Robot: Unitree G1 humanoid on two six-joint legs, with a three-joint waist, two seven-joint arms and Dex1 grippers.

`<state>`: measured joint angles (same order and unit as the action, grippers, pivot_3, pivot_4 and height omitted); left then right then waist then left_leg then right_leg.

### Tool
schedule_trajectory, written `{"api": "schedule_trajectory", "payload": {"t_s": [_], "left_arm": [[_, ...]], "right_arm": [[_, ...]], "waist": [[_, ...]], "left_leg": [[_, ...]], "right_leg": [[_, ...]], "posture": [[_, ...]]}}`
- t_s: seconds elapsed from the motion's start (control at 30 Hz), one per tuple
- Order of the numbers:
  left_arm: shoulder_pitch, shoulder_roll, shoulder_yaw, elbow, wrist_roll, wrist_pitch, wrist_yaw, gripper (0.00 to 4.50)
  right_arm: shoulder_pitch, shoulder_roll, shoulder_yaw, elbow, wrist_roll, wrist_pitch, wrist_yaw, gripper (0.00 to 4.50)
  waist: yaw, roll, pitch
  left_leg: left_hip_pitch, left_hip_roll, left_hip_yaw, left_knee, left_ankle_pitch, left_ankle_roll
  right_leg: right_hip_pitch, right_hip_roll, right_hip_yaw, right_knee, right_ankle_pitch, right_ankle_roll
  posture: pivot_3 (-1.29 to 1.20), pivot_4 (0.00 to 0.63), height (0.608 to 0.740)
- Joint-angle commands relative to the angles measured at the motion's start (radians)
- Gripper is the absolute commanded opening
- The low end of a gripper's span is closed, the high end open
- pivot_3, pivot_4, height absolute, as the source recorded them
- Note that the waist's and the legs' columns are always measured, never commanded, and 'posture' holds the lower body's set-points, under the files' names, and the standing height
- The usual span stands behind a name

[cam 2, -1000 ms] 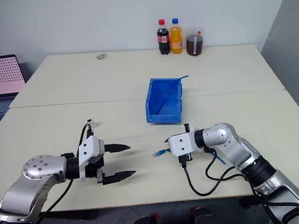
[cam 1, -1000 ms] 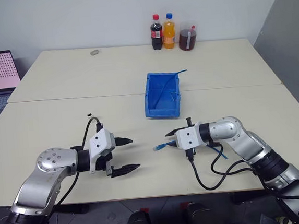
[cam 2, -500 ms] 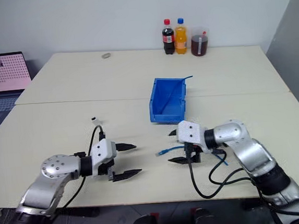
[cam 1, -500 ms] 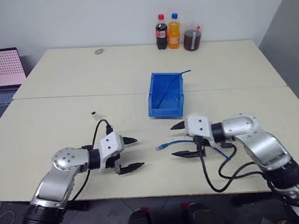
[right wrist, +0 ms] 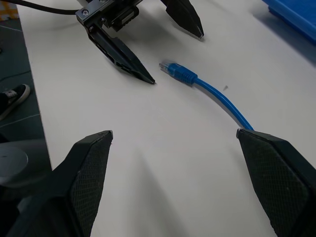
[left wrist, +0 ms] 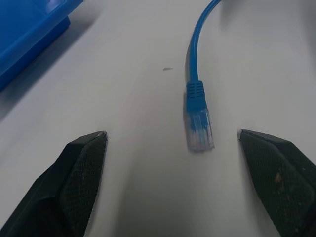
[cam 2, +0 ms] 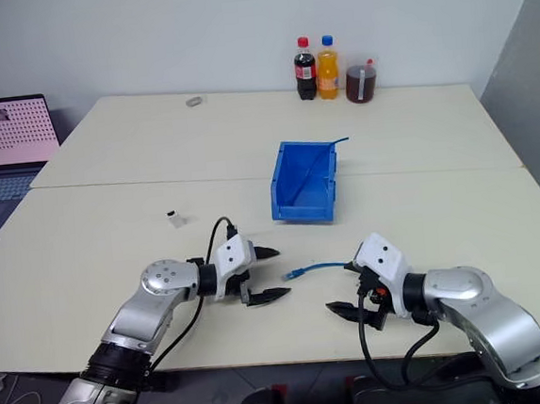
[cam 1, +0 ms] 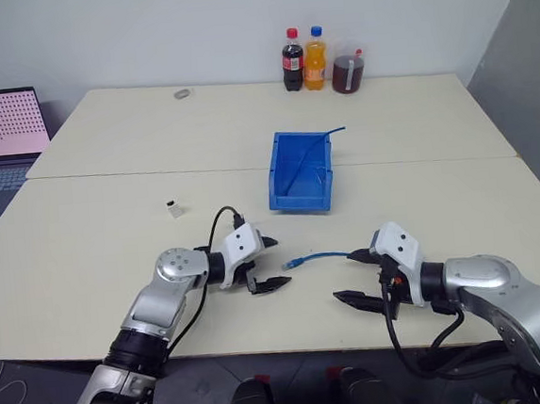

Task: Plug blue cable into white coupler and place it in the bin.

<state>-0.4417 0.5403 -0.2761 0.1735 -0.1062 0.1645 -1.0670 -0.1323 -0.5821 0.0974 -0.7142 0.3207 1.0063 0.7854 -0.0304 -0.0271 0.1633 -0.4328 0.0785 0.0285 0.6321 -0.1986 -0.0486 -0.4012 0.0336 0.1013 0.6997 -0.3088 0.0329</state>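
Fingers of the left gripper (cam 1: 272, 263) stood wide apart, with the plug end of the blue cable (left wrist: 199, 122) lying on the table (cam 1: 111, 225) between and just ahead of their tips, untouched. The right gripper (cam 1: 353, 276) was spread wide and empty too, the cable running under its far finger; the white coupler (cam 1: 172, 209) lay well apart from both, and the bin (cam 1: 300, 171) stood beyond the cable.

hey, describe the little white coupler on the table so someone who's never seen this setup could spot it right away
Start at the bright blue bin near the middle of the cream table, then look toward the laptop side. The white coupler stands alone on bare tabletop there, apart from both end effectors. It is a tiny white block with a dark end, unlike the grey round disc far back near the wall.
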Motion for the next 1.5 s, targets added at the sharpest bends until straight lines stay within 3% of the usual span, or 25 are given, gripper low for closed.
{"api": "schedule_trajectory", "payload": {"t_s": [0.03,0.37,0.63,0.7,0.97,1.03,1.2,1.37,1.5], "left_arm": [[-0.022,-0.020,-0.053,0.019,0.032,0.027,-0.028,4.50],[0.009,0.013,-0.094,-0.044,0.066,0.072,-0.053,2.58],[0.027,0.029,-0.100,-0.047,0.097,0.050,-0.025,0.57],[0.028,0.030,-0.097,-0.046,0.099,0.045,-0.019,0.24],[0.008,-0.003,-0.019,-0.052,0.021,0.070,0.003,0.24],[-0.001,-0.016,0.018,-0.074,-0.037,0.103,-0.006,0.24],[-0.008,-0.027,0.116,-0.184,-0.253,0.308,-0.070,0.24],[-0.042,-0.104,0.258,-0.253,-0.529,0.599,-0.005,0.24],[-0.050,-0.131,0.310,-0.290,-0.655,0.733,0.041,0.24]], "right_arm": [[0.003,-0.008,-0.023,-0.053,0.032,0.008,-0.040,4.27],[-0.004,-0.027,-0.024,-0.052,0.068,0.001,-0.091,4.29],[-0.004,-0.053,-0.009,-0.043,0.074,-0.052,-0.091,4.29],[0.006,-0.058,-0.005,-0.043,0.071,-0.073,-0.088,4.29],[0.067,-0.065,0.001,-0.033,0.047,-0.251,-0.069,4.29],[0.075,-0.078,-0.035,-0.050,0.151,-0.197,-0.015,4.29],[0.101,-0.060,-0.141,-0.103,0.357,-0.105,-0.018,4.29],[0.129,0.034,-0.185,-0.113,0.417,-0.127,-0.139,4.29],[0.153,0.122,-0.193,-0.094,0.456,-0.157,-0.205,4.29]], "waist": [[0.000,0.000,0.000],[0.000,0.000,0.000],[-0.002,0.000,0.000],[-0.002,0.000,0.000],[-0.002,0.000,0.000],[-0.003,0.000,0.000],[-0.002,-0.001,0.001],[-0.003,-0.001,0.001],[-0.005,-0.001,0.001]], "left_leg": [[0.000,0.000,0.000,0.000,0.000,0.000],[0.004,0.000,-0.002,0.001,0.000,0.000],[0.012,0.000,-0.002,0.000,0.000,0.000],[0.013,0.000,-0.002,0.000,0.000,0.000],[0.014,0.000,-0.001,0.000,0.000,0.000],[0.014,0.000,-0.001,-0.001,0.000,0.000],[0.011,0.001,-0.001,-0.001,0.000,0.000],[0.010,0.001,-0.002,-0.002,0.000,0.000],[0.011,0.001,-0.003,-0.002,0.000,0.000]], "right_leg": [[0.000,0.000,0.000,0.000,0.000,0.000],[0.007,0.000,-0.002,-0.002,0.000,0.000],[0.014,0.000,-0.001,-0.003,-0.001,0.000],[0.014,0.000,-0.001,-0.003,-0.001,0.000],[0.015,0.000,-0.001,-0.003,-0.001,0.001],[0.015,0.000,-0.001,-0.003,-0.001,0.001],[0.013,0.000,-0.001,-0.003,-0.001,0.000],[0.013,0.000,-0.002,-0.003,-0.001,0.000],[0.013,0.000,-0.003,-0.003,-0.001,0.000]], "posture": [[0.00,0.150,0.740],[0.00,0.150,0.740],[0.00,0.150,0.740],[0.00,0.150,0.740],[0.00,0.150,0.740],[0.00,0.150,0.740],[0.00,0.150,0.740],[0.00,0.150,0.740],[0.00,0.150,0.740]]}}
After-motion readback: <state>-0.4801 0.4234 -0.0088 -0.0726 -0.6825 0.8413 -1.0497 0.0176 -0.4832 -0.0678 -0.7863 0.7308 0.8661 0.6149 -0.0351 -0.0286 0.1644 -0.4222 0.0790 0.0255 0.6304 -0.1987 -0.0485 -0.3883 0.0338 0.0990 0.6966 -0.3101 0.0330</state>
